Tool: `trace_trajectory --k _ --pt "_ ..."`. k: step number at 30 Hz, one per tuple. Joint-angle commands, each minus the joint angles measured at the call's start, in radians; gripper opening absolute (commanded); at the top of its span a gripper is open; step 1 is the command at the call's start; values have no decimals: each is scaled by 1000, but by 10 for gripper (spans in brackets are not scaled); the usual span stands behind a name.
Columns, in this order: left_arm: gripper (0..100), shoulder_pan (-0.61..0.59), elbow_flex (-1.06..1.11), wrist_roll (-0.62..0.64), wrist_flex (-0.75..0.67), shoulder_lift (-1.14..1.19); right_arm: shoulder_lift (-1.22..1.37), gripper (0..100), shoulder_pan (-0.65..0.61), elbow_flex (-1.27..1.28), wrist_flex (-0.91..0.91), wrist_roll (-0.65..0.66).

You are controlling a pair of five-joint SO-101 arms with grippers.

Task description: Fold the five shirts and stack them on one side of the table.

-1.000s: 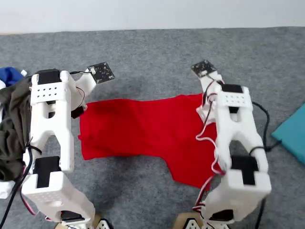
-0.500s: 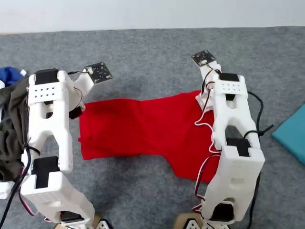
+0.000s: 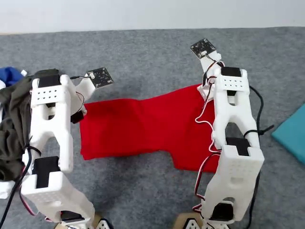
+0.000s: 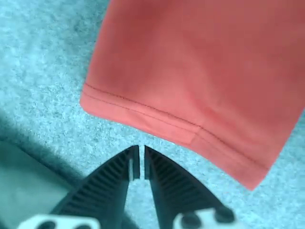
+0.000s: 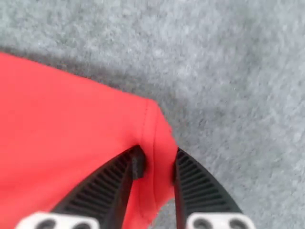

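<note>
Around red shirt [image 3: 143, 126]: olive pile [image 3: 12, 124], teal shirt [image 3: 293, 133].

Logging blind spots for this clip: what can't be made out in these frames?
Red shirt: high view, its right side lies under the right arm.
Dark garment pile: high view, cut by the left edge and covered by the left arm; number of shirts unclear.
Blue cloth and teal cloth: high view, cut off by the edges; whether folded is unclear.

shirt [image 3: 143, 126] on table [image 3: 143, 52] centre; clothes pile [image 3: 12, 119] left
</note>
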Motion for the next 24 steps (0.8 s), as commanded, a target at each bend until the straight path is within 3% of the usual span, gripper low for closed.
trace_trajectory --k 1,4,9,24 --pt "25 -5 -5 6 -17 -54 8 101 13 -57 -15 18" --pt "25 -5 -5 5 -17 -54 24 128 7 -57 22 18" --pt "25 -9 -5 3 -17 -54 19 279 5 -71 125 12" --pt "24 -8 -82 38 34 -64 21 278 -12 -545 599 11"
